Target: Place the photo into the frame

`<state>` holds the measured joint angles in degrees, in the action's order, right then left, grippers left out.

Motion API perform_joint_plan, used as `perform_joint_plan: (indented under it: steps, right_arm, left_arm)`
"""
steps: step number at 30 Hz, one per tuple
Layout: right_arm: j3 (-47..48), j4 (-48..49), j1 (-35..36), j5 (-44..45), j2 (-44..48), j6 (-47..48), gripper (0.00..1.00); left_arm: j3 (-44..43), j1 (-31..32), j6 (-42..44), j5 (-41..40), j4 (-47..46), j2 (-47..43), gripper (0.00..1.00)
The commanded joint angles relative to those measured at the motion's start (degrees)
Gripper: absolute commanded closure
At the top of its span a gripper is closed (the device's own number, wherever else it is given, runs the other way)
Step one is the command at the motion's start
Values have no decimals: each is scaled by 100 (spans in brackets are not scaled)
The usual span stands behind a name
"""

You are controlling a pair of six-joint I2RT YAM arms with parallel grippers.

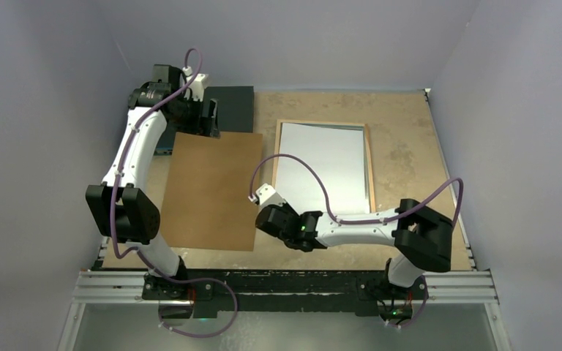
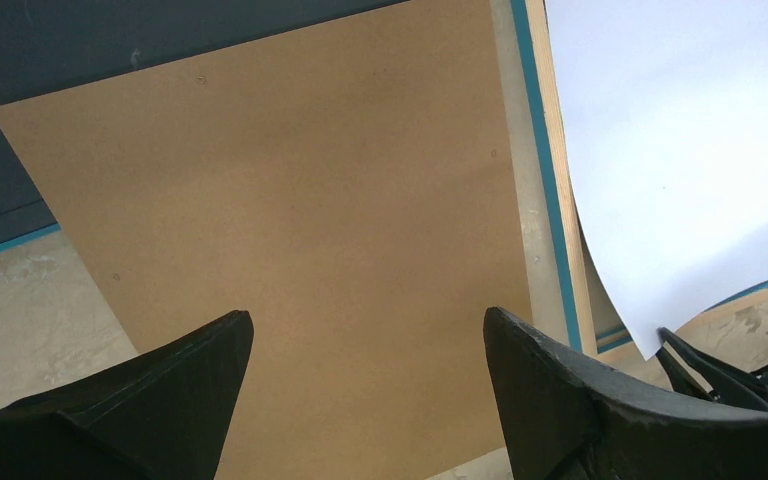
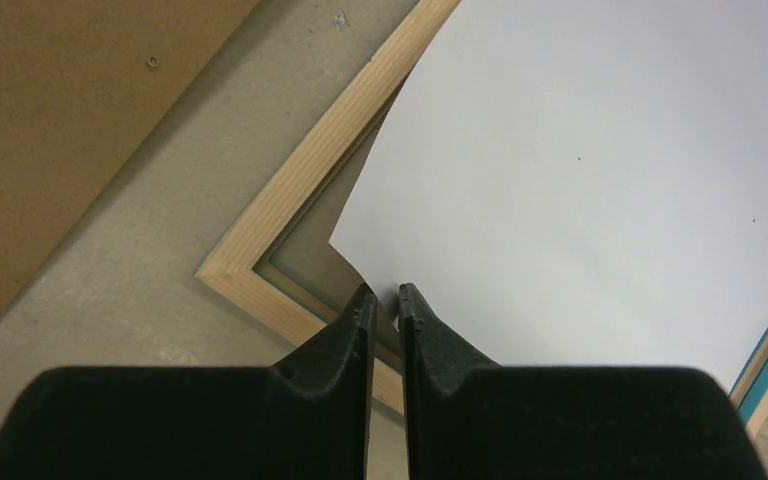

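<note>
The photo (image 1: 322, 164) lies white side up inside the frame (image 1: 370, 168), whose light wood back rim faces up. My right gripper (image 1: 272, 206) is at the photo's near-left corner. In the right wrist view the right gripper (image 3: 387, 295) is shut on the curled edge of the photo (image 3: 580, 180), and that corner is lifted off the frame's rim (image 3: 300, 150). My left gripper (image 1: 210, 121) hovers open over the far edge of the brown board. Nothing is between the fingers of the left gripper (image 2: 368, 330). The left wrist view also shows the bowed photo (image 2: 680, 150) and the frame's blue edge (image 2: 540, 150).
A plain brown board (image 1: 208, 190) lies flat left of the frame, about the same size; it also fills the left wrist view (image 2: 300, 200). A dark flat box (image 1: 230, 102) sits at the back, partly under the board's far corner. The walls close in on both sides.
</note>
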<state>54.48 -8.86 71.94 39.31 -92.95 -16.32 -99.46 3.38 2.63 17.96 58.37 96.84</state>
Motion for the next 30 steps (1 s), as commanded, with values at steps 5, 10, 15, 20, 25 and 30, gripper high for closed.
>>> perform_joint_plan:
  steps: [5, 10, 15, 20, 25, 30]
  right_arm:
    - [-159, -299, -29, -58, 286, 323, 85]
    - [-287, -208, -55, -186, 467, 411, 83]
    - [-324, -269, -68, -283, 483, 464, 80]
    - [-281, -328, -66, -372, 527, 472, 74]
    - [-210, -419, -67, -498, 600, 450, 35]
    - [-162, -533, -66, -713, 933, 526, 21]
  left_arm:
    - [-113, -63, -44, 267, -19, -113, 16]
    - [-159, -61, -20, 303, 11, -70, 15]
    - [-185, -64, -1, 331, 31, -68, 15]
    - [-232, -65, 9, 347, 34, -70, 14]
    - [-222, -64, 40, 358, 63, -77, 12]
    - [-236, -61, 97, 315, 87, -87, 11]
